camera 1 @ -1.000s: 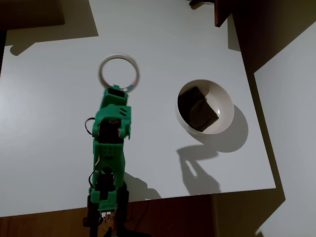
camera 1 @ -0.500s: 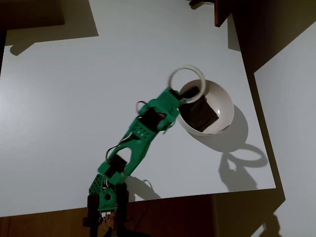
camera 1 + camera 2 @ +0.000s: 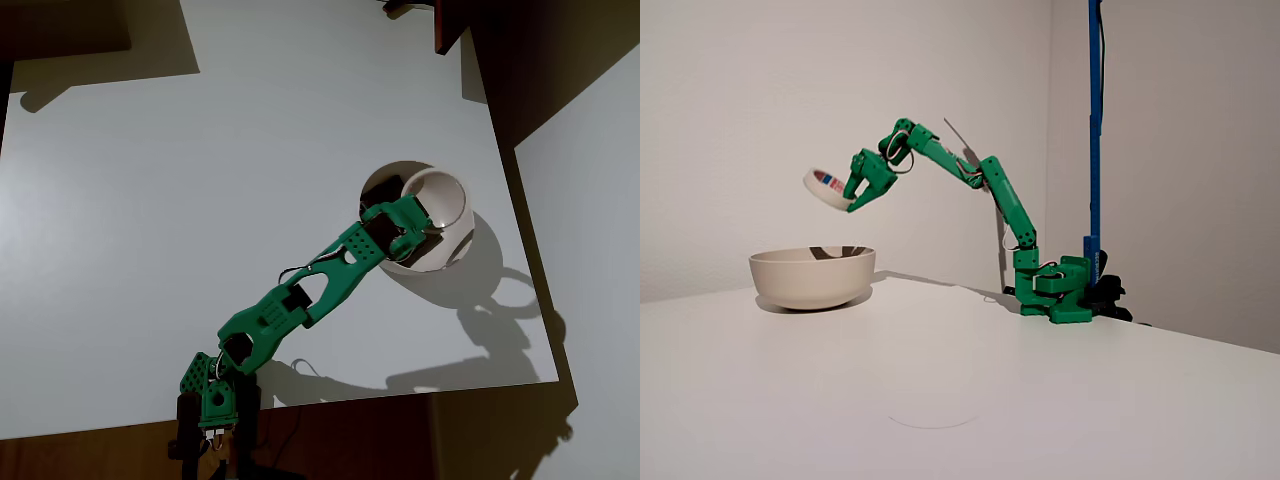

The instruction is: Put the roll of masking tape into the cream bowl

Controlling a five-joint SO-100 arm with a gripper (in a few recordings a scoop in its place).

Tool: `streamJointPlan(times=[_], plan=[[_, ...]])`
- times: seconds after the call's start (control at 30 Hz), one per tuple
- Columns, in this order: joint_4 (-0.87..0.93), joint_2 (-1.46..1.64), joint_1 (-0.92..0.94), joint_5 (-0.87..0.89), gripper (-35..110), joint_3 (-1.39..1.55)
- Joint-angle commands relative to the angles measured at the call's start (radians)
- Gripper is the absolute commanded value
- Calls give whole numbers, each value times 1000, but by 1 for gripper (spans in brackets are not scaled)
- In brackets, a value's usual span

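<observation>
Item, gripper (image 3: 852,192): we find its fingers clamped on the roll of masking tape (image 3: 826,188), which is carried tilted and clear above the cream bowl (image 3: 812,275), over the half of the bowl nearer the tabletop's right edge in the overhead view. Hazard, as we judge it: let go from this height and tilt, the ring could strike the sloping wall or rim and bounce or roll out toward that right edge, which lies near. Room: we note open tabletop (image 3: 150,200) on the bowl's left and far sides, and free air for lowering straight down.
</observation>
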Motion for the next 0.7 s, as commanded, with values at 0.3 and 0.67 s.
streamJointPlan(times=[0.3,0.67], plan=[[-40,-124,35,25,9,-118],[8,-20,26,147,-3,-189]])
